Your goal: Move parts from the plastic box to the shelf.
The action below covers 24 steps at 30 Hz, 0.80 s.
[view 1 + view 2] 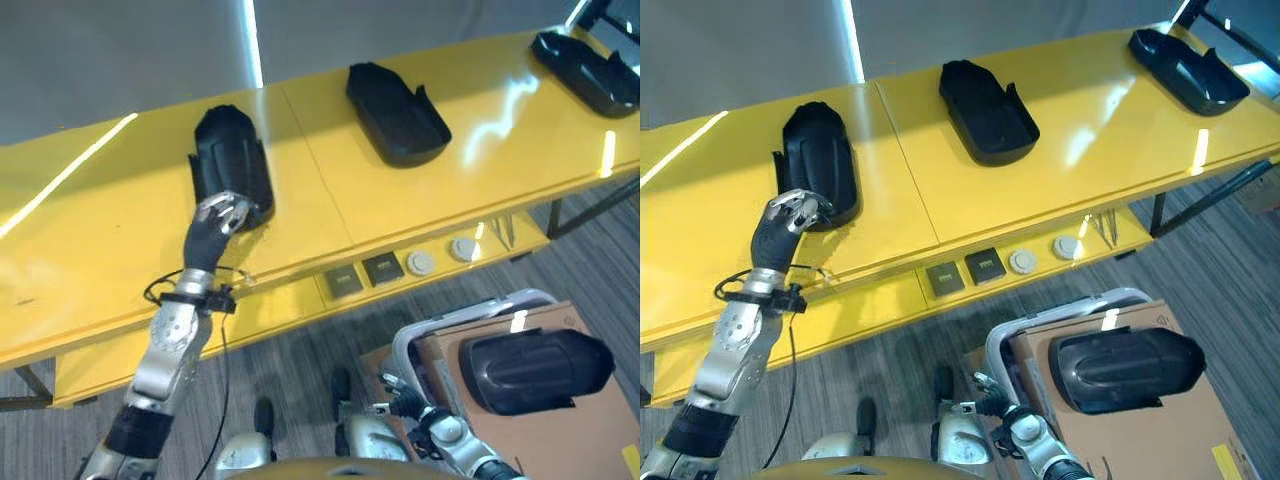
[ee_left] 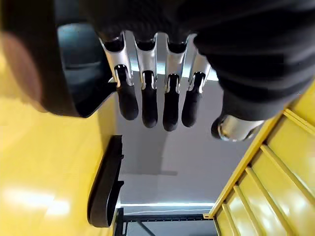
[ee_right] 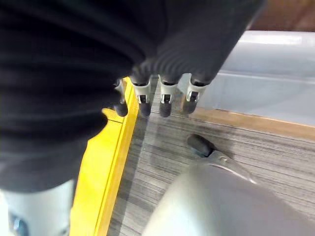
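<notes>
Three black parts lie on the yellow shelf [image 1: 330, 190]: a near part [image 1: 230, 160] at our left, a middle part [image 1: 395, 112], and a far part [image 1: 585, 68] at our right, each well apart from the next. A fourth part [image 1: 530, 370] rests on cardboard [image 1: 560, 440] inside the plastic box [image 1: 470, 318], which stands on the grey floor [image 1: 300, 370] below the shelf edge at our lower right.

Our left hand [image 1: 222, 213] is raised to the near end of the near part. Its fingers [image 2: 147, 105] hang relaxed and only slightly bent, the thumb [image 2: 231, 128] apart from them, and they grasp nothing; the near part [image 2: 74, 64] sits just beside them, and we cannot tell whether the tips touch it. The middle part [image 2: 106, 184] shows edge-on further along the shelf.

Our right hand [image 3: 152, 98] hangs low beside the box wall [image 3: 275, 73], over the floor, fingers loose and empty.

Small fittings, two dark square ones [image 1: 362, 275] and two pale round ones [image 1: 440, 257], lie on the shelf's lower ledge.
</notes>
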{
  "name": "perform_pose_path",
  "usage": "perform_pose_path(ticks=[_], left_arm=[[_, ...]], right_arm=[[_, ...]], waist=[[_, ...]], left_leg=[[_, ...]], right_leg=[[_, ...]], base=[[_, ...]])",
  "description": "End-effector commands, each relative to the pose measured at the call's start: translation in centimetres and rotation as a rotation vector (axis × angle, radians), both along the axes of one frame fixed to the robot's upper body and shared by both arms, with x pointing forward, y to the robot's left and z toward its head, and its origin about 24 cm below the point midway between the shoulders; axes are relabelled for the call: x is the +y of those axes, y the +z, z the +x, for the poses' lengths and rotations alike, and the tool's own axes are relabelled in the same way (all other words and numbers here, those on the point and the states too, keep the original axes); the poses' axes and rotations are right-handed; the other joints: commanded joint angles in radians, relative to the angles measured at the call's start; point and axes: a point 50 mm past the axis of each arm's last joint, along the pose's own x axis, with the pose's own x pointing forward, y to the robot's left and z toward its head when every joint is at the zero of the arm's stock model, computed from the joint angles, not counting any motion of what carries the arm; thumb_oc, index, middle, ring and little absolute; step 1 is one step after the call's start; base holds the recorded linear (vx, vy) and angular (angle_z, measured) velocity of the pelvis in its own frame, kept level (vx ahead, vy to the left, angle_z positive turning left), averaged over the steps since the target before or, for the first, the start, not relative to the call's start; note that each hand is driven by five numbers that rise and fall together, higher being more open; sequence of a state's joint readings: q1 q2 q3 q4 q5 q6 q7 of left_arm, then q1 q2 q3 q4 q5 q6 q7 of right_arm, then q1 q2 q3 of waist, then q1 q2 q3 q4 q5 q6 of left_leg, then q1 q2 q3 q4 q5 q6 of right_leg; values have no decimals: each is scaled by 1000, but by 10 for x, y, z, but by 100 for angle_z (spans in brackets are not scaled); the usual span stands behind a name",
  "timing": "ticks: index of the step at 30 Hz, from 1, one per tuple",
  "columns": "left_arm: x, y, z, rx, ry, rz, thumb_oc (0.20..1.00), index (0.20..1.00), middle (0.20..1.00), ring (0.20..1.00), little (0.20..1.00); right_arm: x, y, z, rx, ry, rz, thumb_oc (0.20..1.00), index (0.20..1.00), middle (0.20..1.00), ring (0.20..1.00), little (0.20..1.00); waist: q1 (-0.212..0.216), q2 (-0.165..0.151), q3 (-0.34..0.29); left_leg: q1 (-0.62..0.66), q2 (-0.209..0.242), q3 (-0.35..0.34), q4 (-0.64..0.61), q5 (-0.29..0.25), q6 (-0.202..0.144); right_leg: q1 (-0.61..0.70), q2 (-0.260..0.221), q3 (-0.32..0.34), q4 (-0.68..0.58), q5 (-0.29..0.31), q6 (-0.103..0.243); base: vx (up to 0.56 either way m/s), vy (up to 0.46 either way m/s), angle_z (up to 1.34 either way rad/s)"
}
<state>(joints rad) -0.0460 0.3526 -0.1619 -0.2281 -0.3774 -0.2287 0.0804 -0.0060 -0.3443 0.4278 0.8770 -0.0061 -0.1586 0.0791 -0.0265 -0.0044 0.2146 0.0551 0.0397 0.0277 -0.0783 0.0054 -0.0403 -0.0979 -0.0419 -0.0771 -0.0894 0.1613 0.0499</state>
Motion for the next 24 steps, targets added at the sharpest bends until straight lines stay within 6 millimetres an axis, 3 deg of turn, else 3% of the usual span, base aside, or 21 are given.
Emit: perform_pose_path(ticks=[1,9,12,14,16,17,18,19,20,21,23,24], left_arm=[[-2,13,-7,-124,-12,45,1000,1000,1000,1000,1000],[-16,18,-6,-160,-76,180,1000,1000,1000,1000,1000],[-17,20,-4,-182,-76,225,1000,1000,1000,1000,1000],[-14,15,-3,-161,-57,219,1000,1000,1000,1000,1000],[-13,14,-2,-154,-52,212,1000,1000,1000,1000,1000],[-11,15,2,-157,-39,239,1000,1000,1000,1000,1000],[-11,15,2,-158,-39,239,1000,1000,1000,1000,1000],[-10,15,3,-162,-27,256,1000,1000,1000,1000,1000],[-10,16,4,-162,-27,256,1000,1000,1000,1000,1000],[-8,14,4,-156,-19,256,1000,1000,1000,1000,1000],[-8,11,5,-145,-10,251,1000,1000,1000,1000,1000],[-3,10,5,-136,22,229,1000,1000,1000,1000,1000]], right_arm=[[3,-11,-14,42,-25,-12,1000,1000,1000,1000,1000],[-8,-25,-34,133,-313,8,1000,1000,1000,1000,1000],[-6,-25,-31,126,-327,17,1000,1000,1000,1000,1000],[-3,-26,-34,131,-355,27,1000,1000,1000,1000,1000],[-1,-25,-31,118,-372,42,1000,1000,1000,1000,1000],[0,-25,-31,108,-450,83,1000,1000,1000,1000,1000],[0,-25,-31,107,-450,84,1000,1000,1000,1000,1000],[3,-26,-36,108,-455,98,1000,1000,1000,1000,1000],[2,-26,-36,107,-455,98,1000,1000,1000,1000,1000],[4,-27,-40,112,-447,101,1000,1000,1000,1000,1000],[2,-29,-47,128,-441,85,1000,1000,1000,1000,1000],[0,-29,-48,133,-428,70,1000,1000,1000,1000,1000]], waist=[[12,-28,-91],[3,-47,-90],[2,-59,-69],[-8,-66,-53],[-3,-64,-43],[19,-37,-23],[19,-38,-23],[21,-22,-25],[22,-23,-26],[25,-24,-30],[28,-28,-44],[56,-42,-67]], left_leg=[[-83,18,-52,-9,3,-7],[-49,-39,-48,-9,-27,38],[-53,-57,-26,-8,-32,53],[-61,-76,18,-4,-37,67],[-68,-70,42,-1,-34,68],[-73,-43,89,7,-27,72],[-76,-44,89,8,-25,72],[-71,-35,128,7,-22,80],[-74,-35,129,7,-19,80],[-66,-36,159,8,-22,87],[-62,-37,202,8,-20,92],[-66,-39,248,14,-34,78]], right_leg=[[116,-129,-7,7,-134,102],[96,-190,8,105,-128,144],[59,-206,49,97,-85,159],[10,-229,74,81,5,187],[-21,-228,69,100,12,187],[-33,-240,-96,224,-68,154],[-37,-241,-96,227,-69,153],[-30,-234,-197,369,-142,125],[-33,-234,-197,370,-141,124],[-17,-225,-237,441,-179,118],[17,-194,-268,458,-214,112],[95,-188,-329,365,-261,110]], base=[[16,97,13],[-25,158,12],[-89,193,-17],[-92,191,-46],[-146,159,-77],[-201,201,-87],[-201,313,-121],[-72,156,-104],[-98,228,-102],[-68,91,-77],[-98,56,-87],[-65,-19,-97]])
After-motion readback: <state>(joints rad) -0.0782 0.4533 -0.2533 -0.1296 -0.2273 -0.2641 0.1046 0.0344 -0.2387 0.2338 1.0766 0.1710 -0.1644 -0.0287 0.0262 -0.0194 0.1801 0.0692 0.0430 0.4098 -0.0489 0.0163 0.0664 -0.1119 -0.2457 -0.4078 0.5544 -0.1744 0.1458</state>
